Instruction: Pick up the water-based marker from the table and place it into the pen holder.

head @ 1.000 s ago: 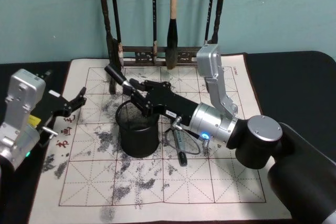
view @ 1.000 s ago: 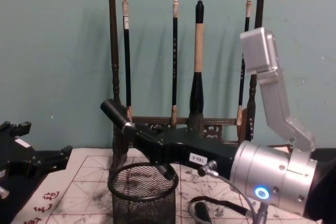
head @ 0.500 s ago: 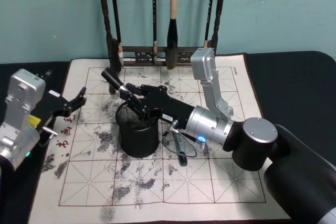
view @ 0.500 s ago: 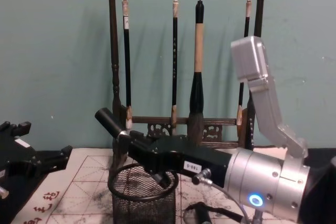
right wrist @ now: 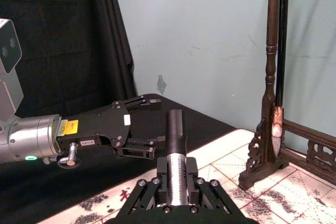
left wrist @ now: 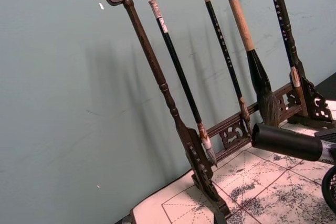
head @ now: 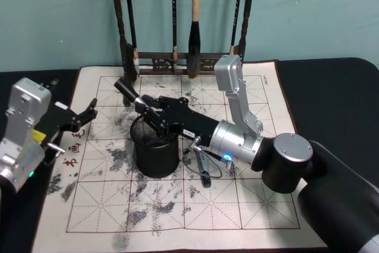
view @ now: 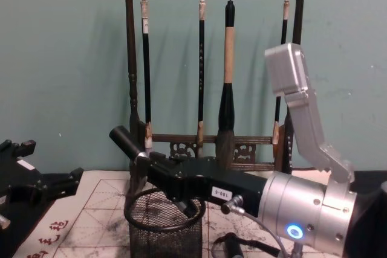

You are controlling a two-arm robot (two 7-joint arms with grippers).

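Clamping marker, right pincer above pen holder; left pincer seemingly apart, parked.

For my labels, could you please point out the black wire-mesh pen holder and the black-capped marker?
black wire-mesh pen holder (head: 155, 158): head view, mesh side wall.
black-capped marker (view: 123, 139): chest view, cap end clear of right gripper (view: 145, 160).

Matt black cap and shiny silvery barrel on the marker in the right gripper; black wire mesh for the pen holder beneath.
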